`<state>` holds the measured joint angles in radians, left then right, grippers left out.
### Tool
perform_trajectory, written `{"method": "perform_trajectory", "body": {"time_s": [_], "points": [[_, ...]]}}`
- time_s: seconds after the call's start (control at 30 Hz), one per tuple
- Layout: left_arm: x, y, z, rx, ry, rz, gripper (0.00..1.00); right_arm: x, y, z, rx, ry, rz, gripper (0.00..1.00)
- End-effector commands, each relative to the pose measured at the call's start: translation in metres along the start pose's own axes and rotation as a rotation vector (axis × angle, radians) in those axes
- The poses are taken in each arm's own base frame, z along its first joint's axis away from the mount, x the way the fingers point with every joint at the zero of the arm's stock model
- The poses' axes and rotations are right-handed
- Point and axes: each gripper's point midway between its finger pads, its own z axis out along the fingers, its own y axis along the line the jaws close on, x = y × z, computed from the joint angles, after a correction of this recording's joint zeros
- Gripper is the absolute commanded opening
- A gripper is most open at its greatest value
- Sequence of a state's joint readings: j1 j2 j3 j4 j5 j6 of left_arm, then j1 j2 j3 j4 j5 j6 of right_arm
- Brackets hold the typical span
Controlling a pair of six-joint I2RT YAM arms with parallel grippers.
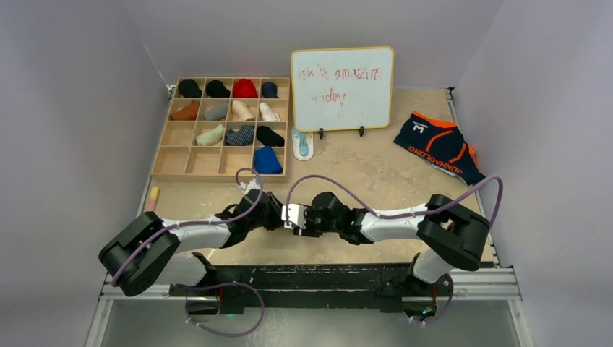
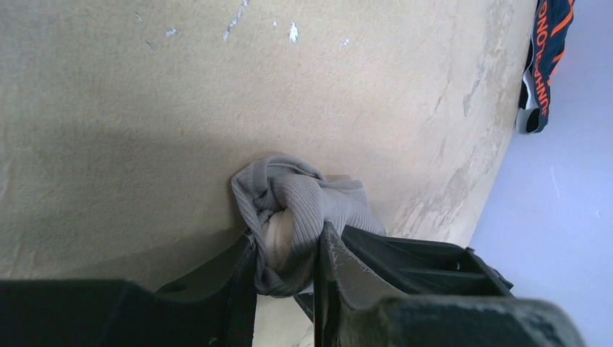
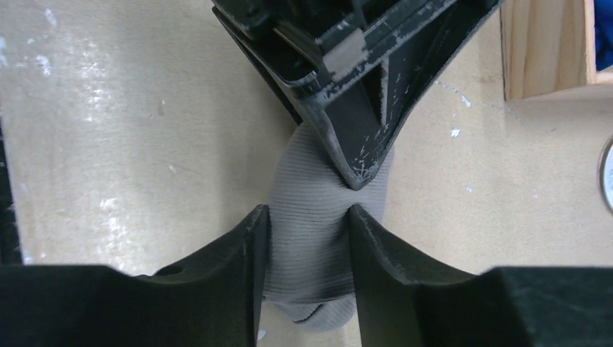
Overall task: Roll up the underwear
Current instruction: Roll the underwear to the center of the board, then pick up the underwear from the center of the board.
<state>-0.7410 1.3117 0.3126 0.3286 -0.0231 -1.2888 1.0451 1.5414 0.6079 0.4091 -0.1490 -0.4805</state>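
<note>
Tan table (image 1: 376, 173), grey underwear (image 2: 303, 202) half-hidden between left gripper (image 2: 285, 238), right gripper (image 3: 307, 217)

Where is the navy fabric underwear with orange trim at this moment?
In the top view, the navy underwear with orange trim lies on the far right of the beige table, just right of the white whiteboard.

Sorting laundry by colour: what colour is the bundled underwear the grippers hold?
The bundled underwear is plain grey, ribbed; clearest in the right wrist view.
</note>
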Motion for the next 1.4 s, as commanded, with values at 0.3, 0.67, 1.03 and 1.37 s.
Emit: {"method": "perform_trajectory", "body": {"time_s": [0.3,0.67,1.03,1.37], "points": [[-0.003,0.025,-0.008,-0.087,-0.034,0.029,0.23,0.043,0.011,0.013,0.013,0.183,0.150,0.05],[-0.009,0.011,-0.024,0.023,-0.085,-0.063,0.65,0.009,0.016,0.013,-0.256,-0.032,0.603,0.00],[-0.002,0.022,-0.013,0.069,-0.074,-0.261,0.68,0.004,0.023,0.024,-0.340,-0.052,0.840,0.00],[-0.003,0.039,-0.006,0.012,-0.104,-0.296,0.65,-0.006,0.022,0.018,-0.457,-0.182,1.086,0.00]]}}
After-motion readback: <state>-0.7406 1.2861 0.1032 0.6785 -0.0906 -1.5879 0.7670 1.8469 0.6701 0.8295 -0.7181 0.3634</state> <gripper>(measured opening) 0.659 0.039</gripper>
